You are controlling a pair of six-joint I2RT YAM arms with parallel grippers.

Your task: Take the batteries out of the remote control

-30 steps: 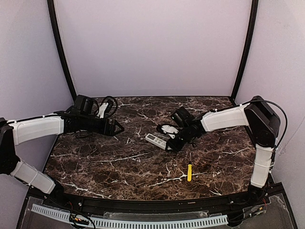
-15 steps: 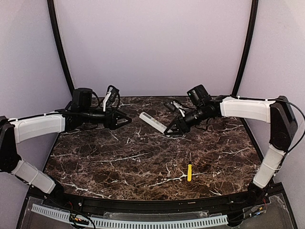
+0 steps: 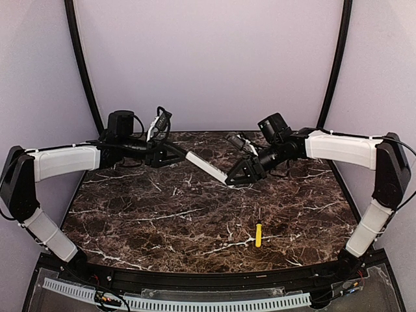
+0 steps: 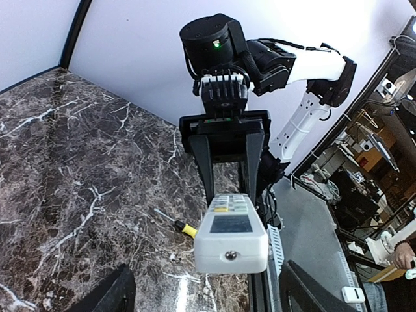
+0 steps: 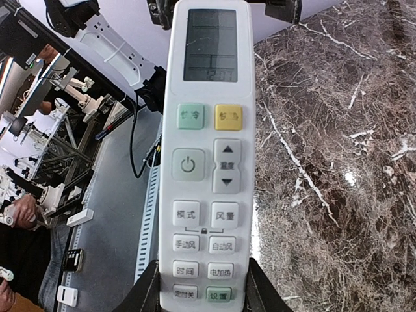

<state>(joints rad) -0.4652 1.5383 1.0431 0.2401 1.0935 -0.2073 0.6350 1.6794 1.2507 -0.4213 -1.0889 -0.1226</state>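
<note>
My right gripper (image 3: 238,177) is shut on the lower end of the white remote control (image 3: 207,167) and holds it in the air above the back of the table, button face up. In the right wrist view the remote (image 5: 207,162) fills the middle, with my gripper (image 5: 203,286) clamped on its sides. My left gripper (image 3: 177,155) is open just at the remote's screen end. In the left wrist view the remote's end (image 4: 231,235) points at the gap of my open gripper (image 4: 208,276). The batteries are hidden.
A yellow-handled screwdriver (image 3: 258,234) lies on the dark marble table (image 3: 162,221) at the front right; it also shows in the left wrist view (image 4: 177,223). Black cables hang behind both wrists at the back wall.
My right gripper has lifted the remote off the table and swung it up and left. My left gripper has moved right and up until it meets the remote's free end.
</note>
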